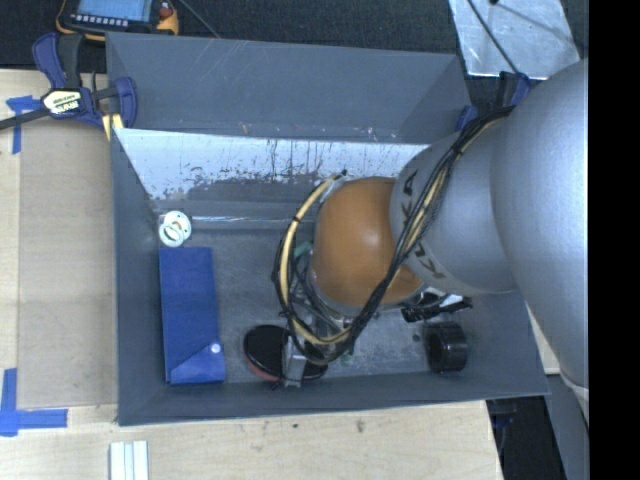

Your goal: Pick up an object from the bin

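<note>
Currently claw (297, 360) is seen just beside 1 black-red disc (262, 351); open/closed can't be told. View-left of it: 1 blue box (190, 313), 1 white cap (175, 228); view-right: 1 black cyl. (447, 348).

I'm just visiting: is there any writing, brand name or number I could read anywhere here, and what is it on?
No text reads clearly.
Robot arm: dark letters on its grey casing, partly hidden, unreadable.
White round disc, at the left of the bin: yellowish mark, too small to read.
Blue box: a white dot, no words.
Handheld device beyond the bin: lit display, too small to read.
</note>
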### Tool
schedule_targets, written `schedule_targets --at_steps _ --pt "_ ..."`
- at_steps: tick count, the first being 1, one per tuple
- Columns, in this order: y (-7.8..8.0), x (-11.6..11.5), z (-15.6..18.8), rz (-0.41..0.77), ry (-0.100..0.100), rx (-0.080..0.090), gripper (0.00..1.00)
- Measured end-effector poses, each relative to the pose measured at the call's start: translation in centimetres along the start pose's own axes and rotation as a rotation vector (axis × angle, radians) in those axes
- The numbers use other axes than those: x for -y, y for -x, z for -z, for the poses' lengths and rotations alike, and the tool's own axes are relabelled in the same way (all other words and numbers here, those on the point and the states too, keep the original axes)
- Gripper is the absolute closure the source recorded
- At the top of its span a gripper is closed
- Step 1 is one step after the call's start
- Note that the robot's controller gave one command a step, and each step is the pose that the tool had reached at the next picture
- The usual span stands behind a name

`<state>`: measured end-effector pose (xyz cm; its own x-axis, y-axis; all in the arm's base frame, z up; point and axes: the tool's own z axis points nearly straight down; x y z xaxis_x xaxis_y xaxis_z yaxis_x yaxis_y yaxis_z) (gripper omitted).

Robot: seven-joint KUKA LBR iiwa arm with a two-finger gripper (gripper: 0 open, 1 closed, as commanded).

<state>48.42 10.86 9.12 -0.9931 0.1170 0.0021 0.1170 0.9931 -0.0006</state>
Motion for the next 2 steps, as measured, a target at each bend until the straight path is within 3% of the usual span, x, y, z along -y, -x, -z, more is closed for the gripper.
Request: schedule_targets --at_steps 1,2 --pt "0.03 -0.65 -1.75 0.273 0.0 0.004 1.0" --pt "0.03 -0.65 -1.75 0.272 0.0 0.004 1.0"
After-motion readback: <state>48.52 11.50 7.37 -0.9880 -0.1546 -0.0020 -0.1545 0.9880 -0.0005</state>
